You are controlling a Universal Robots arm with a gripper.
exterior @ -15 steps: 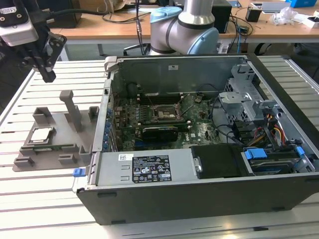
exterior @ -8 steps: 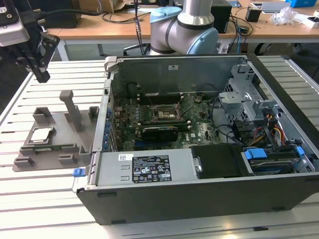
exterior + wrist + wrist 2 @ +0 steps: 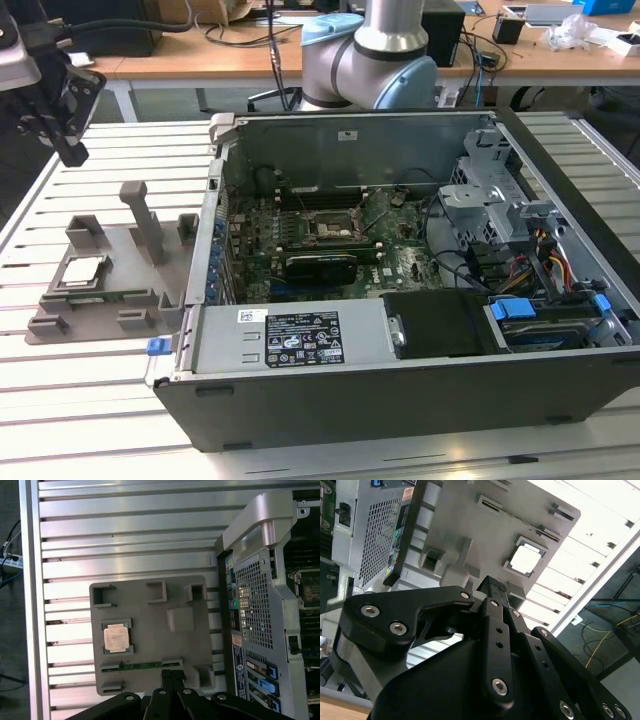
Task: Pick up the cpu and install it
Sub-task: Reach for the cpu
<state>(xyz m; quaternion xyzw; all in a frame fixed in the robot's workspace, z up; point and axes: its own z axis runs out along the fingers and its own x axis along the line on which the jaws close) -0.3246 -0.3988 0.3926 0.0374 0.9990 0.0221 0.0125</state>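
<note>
cpu (image 3: 116,638) in grey fixture (image 3: 150,625); pincer (image 3: 172,674) closed, hovering above, apart

The cpu (image 3: 116,637) looks shiny metal, its fixture (image 3: 150,620) matt grey, probably plastic.

Worktop (image 3: 85,400): slatted aluminium surface
Exterior view's left: grey plastic fixture (image 3: 125,278)
Exterior view's right: open computer case (image 3: 400,392), just beside the fixture

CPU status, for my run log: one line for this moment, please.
cpu: in grey fixture, untouched | gripper: shut, empty, apart from cpu | install: not done
</note>
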